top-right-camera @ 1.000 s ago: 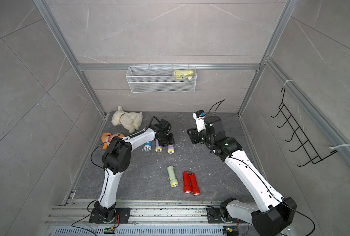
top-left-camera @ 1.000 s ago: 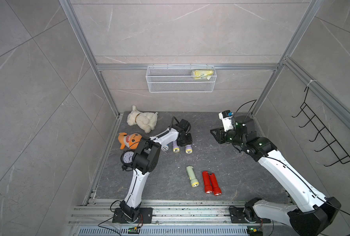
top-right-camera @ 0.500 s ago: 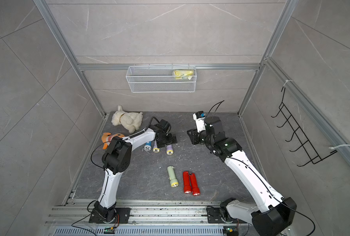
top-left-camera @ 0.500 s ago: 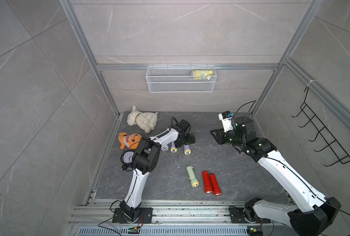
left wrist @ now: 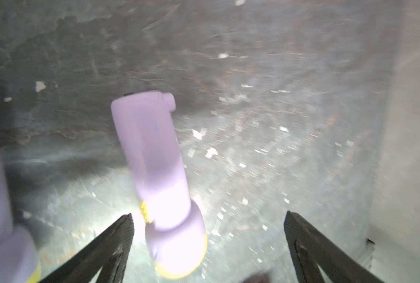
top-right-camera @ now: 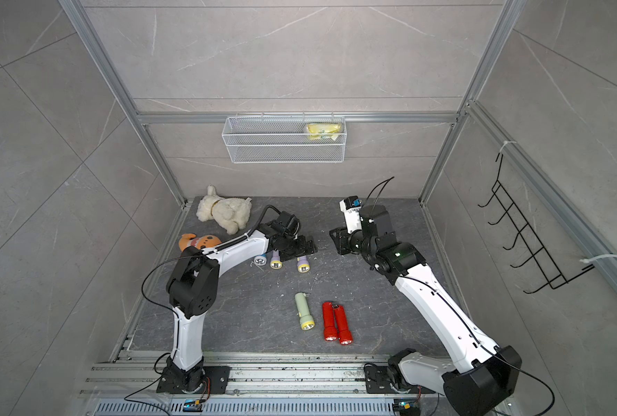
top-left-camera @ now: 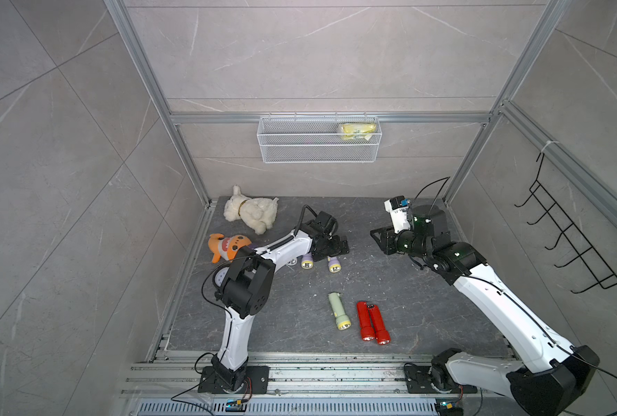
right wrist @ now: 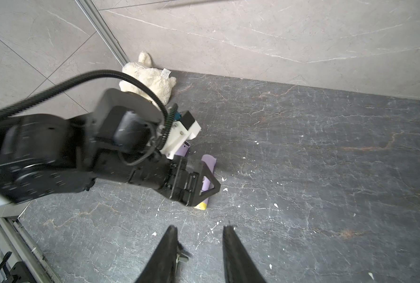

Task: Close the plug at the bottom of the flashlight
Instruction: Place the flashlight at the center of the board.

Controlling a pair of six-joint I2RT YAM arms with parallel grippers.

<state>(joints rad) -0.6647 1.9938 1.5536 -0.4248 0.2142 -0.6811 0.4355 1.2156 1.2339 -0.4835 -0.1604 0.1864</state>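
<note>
Lilac flashlight (left wrist: 155,171) lies flat on counter (top-left-camera: 425,306), long axis approx front-to-back, yellow-rimmed lens twd front rails (top-left-camera: 317,363), plug end twd back wall (top-left-camera: 317,180), head btwn wide-released jaws of left gripper (left wrist: 209,215); right gripper (right wrist: 201,229) well apart, jaws parted, empty.

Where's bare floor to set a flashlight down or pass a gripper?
Free: floor between the right gripper and the red flashlights; back strip between the white plush and that gripper; near patch between the green flashlight and the left arm. Crowded: around the left gripper, over the purple flashlights, by the orange plush.
</note>
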